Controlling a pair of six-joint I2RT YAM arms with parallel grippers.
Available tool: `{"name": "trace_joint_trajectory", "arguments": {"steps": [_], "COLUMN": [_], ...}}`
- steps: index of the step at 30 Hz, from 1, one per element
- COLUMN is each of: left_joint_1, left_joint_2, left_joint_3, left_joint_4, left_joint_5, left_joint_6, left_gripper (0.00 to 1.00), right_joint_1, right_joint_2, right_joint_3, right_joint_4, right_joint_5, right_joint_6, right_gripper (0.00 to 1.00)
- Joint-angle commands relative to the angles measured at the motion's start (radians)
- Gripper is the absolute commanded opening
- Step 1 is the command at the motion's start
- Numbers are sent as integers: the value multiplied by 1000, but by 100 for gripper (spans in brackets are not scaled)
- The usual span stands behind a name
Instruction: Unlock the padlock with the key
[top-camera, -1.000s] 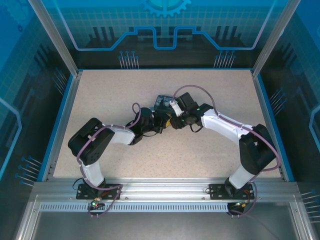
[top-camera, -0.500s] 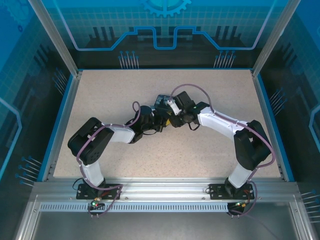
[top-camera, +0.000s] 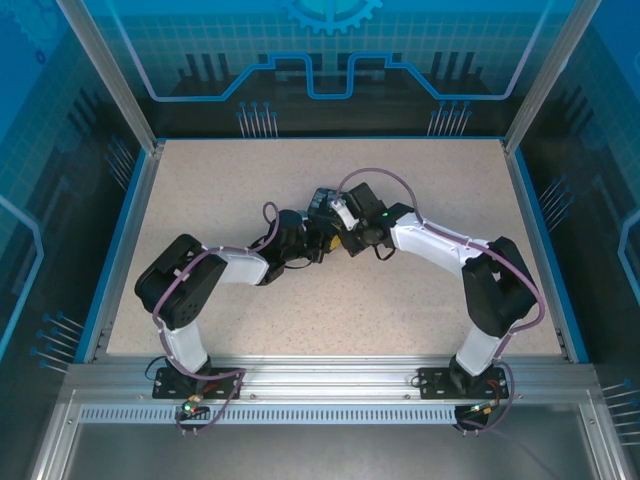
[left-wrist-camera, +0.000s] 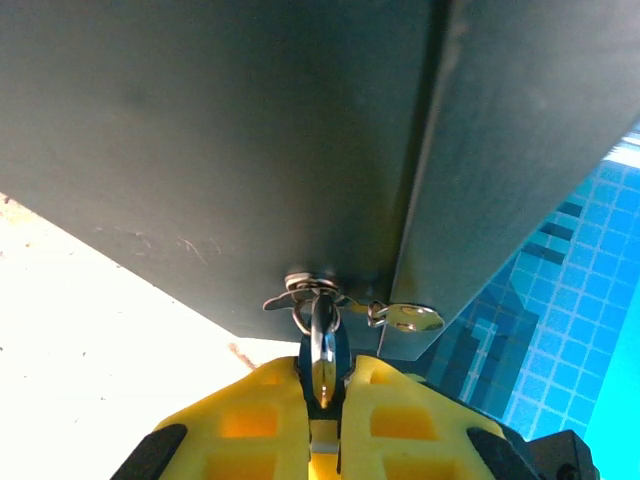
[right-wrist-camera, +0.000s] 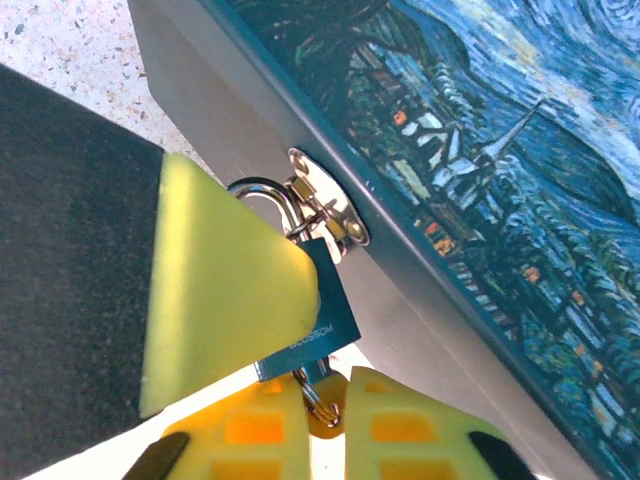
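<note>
Padlock (right-wrist-camera: 322, 318) hung by its shackle through the hasp (right-wrist-camera: 330, 208) on the side wall of the painted box (right-wrist-camera: 480, 150), which stands about the middle of the bench (top-camera: 250, 180), a little toward the far edge. Left pincer (left-wrist-camera: 323, 380) is clenched on the padlock body, one yellow finger (right-wrist-camera: 220, 300) lying flat over its face. Right pincer (right-wrist-camera: 322, 398) meets the body from below, its fingers drawn together on the key (right-wrist-camera: 313, 392). Of the key we see little more than a small ring and a stub of metal at the padlock's underside. We judge the blade to be seated in the keyway, though the views do not show this outright.

Step in hand, as we read it: turning the key. We would roll the right wrist about the key's own axis, without pulling down or sideways, since so thin a key could slip from the pads or bend. The left pincer should serve as the counter-grip, so that the body does not swing on the hasp. Should the key resist, we would press it lightly deeper and reverse the roll rather than add force.
</note>
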Motion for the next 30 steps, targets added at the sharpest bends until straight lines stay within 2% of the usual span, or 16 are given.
{"name": "trace_joint_trajectory", "arguments": {"steps": [1, 4, 13, 16, 17, 19, 23, 30], "left_joint_1": [-6, -8, -7, -5, -4, -4, -2, -3], "left_joint_2": [-47, -45, -34, -31, -30, -30, -40, -67], "left_joint_3": [32, 28, 21, 19, 19, 19, 3, -35], "left_joint_4": [25, 26, 34, 30, 27, 17, -35, -135], "left_joint_5": [44, 41, 34, 31, 32, 34, 43, 54], "left_joint_6": [3, 6, 8, 13, 15, 27, 85, 214], "left_gripper": [0, 0, 0, 0, 0, 0, 0, 0], "right_joint_1": [-15, -42, -146, -157, -163, -175, -209, -222], "right_joint_2": [6, -12, -44, -63, -70, -82, -102, -70], "right_joint_3": [34, 24, -19, -41, -54, -84, -164, -216], "right_joint_4": [36, 38, 99, 94, 94, 105, 183, 303], "right_joint_5": [-15, -98, -488, -481, -482, -484, -507, -534], "right_joint_6": [19, 38, 155, 166, 167, 180, 248, 369], "right_gripper": [5, 0, 1, 30, 37, 46, 56, 59]}}
